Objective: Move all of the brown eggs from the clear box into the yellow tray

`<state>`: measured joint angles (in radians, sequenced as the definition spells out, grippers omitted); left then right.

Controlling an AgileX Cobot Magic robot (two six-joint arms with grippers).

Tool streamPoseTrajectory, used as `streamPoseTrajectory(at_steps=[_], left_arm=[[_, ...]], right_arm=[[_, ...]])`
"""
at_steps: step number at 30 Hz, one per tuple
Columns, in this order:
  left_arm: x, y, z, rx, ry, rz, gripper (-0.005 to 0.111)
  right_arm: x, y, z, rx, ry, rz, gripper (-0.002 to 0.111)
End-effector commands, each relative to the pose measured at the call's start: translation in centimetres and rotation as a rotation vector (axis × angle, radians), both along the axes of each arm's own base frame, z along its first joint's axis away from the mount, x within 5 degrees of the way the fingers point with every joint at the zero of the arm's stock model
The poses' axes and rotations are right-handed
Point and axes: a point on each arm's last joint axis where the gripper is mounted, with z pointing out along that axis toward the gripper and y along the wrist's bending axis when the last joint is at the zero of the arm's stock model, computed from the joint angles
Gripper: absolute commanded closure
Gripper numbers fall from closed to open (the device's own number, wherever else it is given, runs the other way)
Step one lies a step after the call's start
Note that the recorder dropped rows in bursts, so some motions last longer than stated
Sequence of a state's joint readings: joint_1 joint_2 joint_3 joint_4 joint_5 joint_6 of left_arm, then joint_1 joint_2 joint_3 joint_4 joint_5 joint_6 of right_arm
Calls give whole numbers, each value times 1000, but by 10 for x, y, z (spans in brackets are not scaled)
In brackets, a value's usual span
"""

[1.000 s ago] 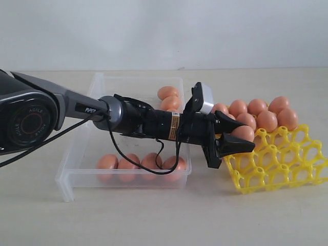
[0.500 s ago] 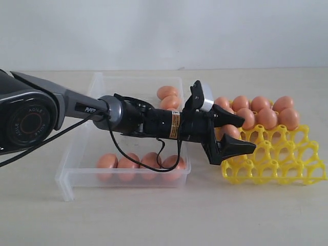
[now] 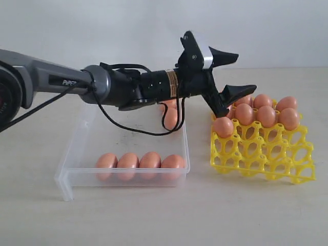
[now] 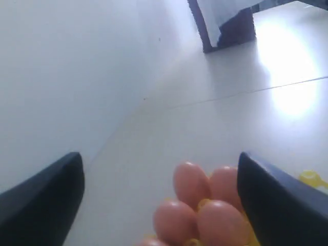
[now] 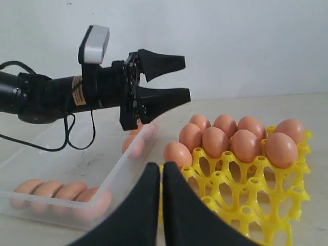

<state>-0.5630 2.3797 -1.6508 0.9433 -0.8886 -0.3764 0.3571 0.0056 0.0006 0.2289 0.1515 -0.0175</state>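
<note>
You have the yellow tray [image 3: 266, 154] part filled; brown eggs [image 3: 139, 160] remain in the clear box [image 3: 123, 136]; left gripper [image 3: 246, 70] wide and empty, right gripper [image 5: 161, 169] closed

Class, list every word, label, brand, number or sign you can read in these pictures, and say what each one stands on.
"PiPER": white letters on the left arm's grey link; the last letter is hard to make out.
Orange label band near the left arm's wrist: the print is too small to read in any view.
Brown eggs, clear box, yellow tray: no readable text.
</note>
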Motion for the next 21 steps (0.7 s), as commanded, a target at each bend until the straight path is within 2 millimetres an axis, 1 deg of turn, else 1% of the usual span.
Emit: streamPoseTrajectory(at_steps=[1, 2, 3, 5, 6, 7, 8, 10, 13, 15, 18, 19, 21], left_arm=[[18, 31, 35, -4, 39, 212, 31], [22, 45, 46, 7, 54, 290, 31], [22, 64, 56, 33, 57, 370, 31], [18, 105, 78, 32, 68, 489, 31], [13, 126, 84, 30, 83, 546, 31], [4, 151, 95, 18, 97, 609, 32], [-6, 170, 107, 6, 93, 645, 34], [-24, 198, 119, 5, 80, 695, 40], [-53, 232, 133, -23, 42, 749, 52], [-74, 252, 138, -48, 13, 776, 58], [-107, 272, 151, -97, -47, 805, 67], [-117, 278, 154, -111, -76, 817, 71], [-130, 291, 160, -212, -80, 879, 83]], right_arm=[[0, 0, 1, 0, -11, 0, 108], [0, 0, 1, 0, -11, 0, 108], [0, 0, 1, 0, -11, 0, 108], [0, 0, 1, 0, -11, 0, 108], [0, 0, 1, 0, -11, 0, 108], [0, 0, 1, 0, -11, 0, 108], [0, 0, 1, 0, -11, 0, 108], [0, 0, 1, 0, -11, 0, 108], [0, 0, 1, 0, -11, 0, 108], [0, 0, 1, 0, -11, 0, 108], [0, 0, 1, 0, -11, 0, 108], [0, 0, 1, 0, -11, 0, 108], [0, 0, 1, 0, -11, 0, 108]])
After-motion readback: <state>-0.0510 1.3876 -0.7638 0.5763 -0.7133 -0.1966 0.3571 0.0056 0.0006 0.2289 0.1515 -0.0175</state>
